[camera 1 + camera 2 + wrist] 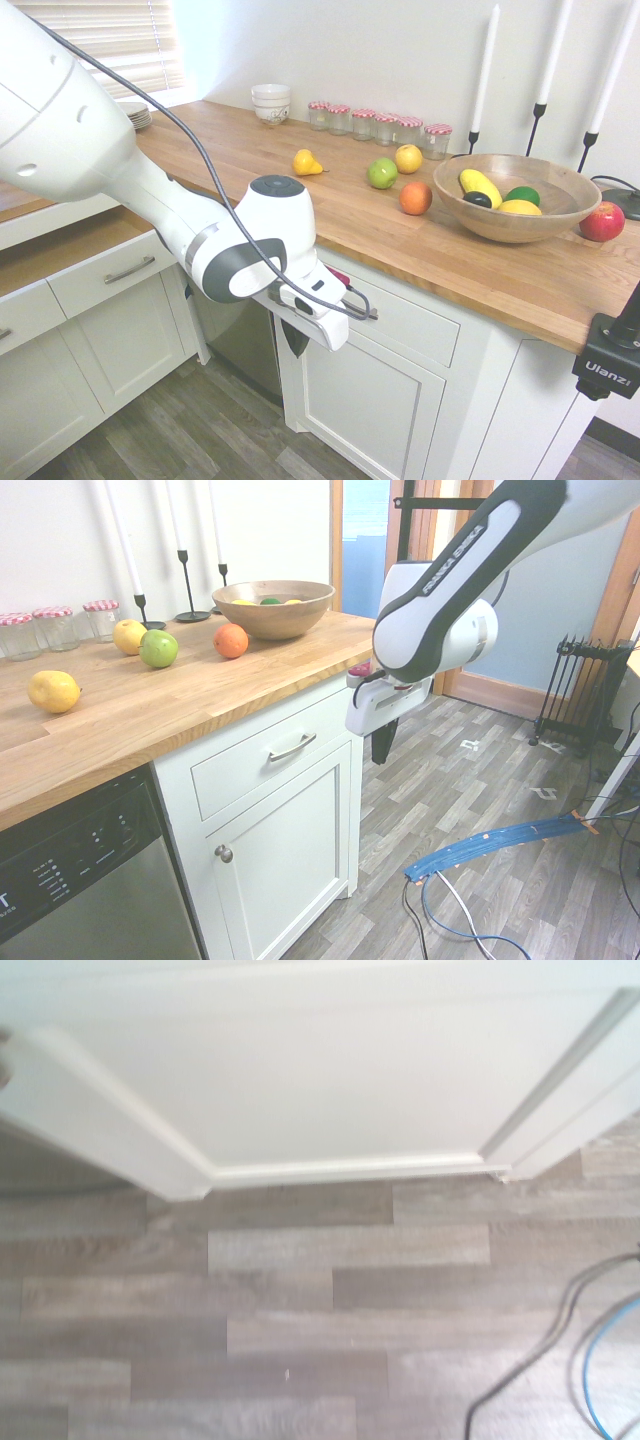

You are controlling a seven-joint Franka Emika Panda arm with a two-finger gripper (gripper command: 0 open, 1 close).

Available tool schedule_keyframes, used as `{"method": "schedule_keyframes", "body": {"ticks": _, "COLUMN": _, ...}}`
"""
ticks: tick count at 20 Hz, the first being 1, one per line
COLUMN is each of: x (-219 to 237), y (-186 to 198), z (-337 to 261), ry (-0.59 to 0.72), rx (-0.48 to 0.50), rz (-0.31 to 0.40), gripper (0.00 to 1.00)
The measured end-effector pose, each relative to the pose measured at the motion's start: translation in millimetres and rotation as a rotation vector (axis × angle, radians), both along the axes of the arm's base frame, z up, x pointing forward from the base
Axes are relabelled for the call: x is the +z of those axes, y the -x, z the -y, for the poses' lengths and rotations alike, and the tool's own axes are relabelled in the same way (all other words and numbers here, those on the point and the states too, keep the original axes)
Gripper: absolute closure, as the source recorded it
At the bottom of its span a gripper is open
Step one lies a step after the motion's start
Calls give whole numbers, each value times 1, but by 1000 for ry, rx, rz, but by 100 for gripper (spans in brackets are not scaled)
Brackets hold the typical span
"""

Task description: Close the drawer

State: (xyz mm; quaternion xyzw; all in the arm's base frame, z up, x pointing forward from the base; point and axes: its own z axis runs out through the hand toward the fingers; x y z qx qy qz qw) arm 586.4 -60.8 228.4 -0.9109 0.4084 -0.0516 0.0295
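The drawer [270,752] sits under the wooden counter, a white front with a curved silver handle [292,747]. Its front looks flush with the cabinet face, and none of its inside shows. In the first exterior view the drawer [415,322] is partly hidden behind my hand. My gripper [383,745] hangs in front of the cabinet's middle at drawer height. It points down at the floor, its dark fingers [295,340] shut on nothing. It stands apart from the handle. The wrist view shows only the white cabinet door [330,1070], the plank floor and some cables.
A black dishwasher [70,870] stands beside the cabinet. Fruit, a wooden bowl [505,205], jars and candlesticks are on the counter. Another white drawer front [110,278] shows on the far cabinets with brown wood behind it. Cables [470,845] lie on the floor.
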Motion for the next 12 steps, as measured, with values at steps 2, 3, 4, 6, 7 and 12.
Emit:
{"method": "schedule_keyframes", "body": {"ticks": 2, "x": 17, "y": 21, "z": -6, "ry": 6, "rx": 6, "rz": -1, "gripper": 100}}
{"method": "schedule_keyframes", "body": {"ticks": 3, "x": 24, "y": 31, "z": -8, "ry": 9, "rx": 4, "rz": -1, "gripper": 100}}
{"method": "schedule_keyframes", "body": {"ticks": 4, "x": 30, "y": 40, "z": -8, "ry": 11, "rx": 3, "rz": -1, "gripper": 100}}
{"method": "schedule_keyframes", "body": {"ticks": 6, "x": 38, "y": 55, "z": -8, "ry": 8, "rx": 1, "rz": 1, "gripper": 0}}
{"method": "schedule_keyframes", "body": {"ticks": 7, "x": 42, "y": 60, "z": -8, "ry": 8, "rx": 1, "rz": 2, "gripper": 0}}
{"method": "schedule_keyframes", "body": {"ticks": 12, "x": 48, "y": 75, "z": -10, "ry": 5, "rx": -5, "rz": 2, "gripper": 0}}
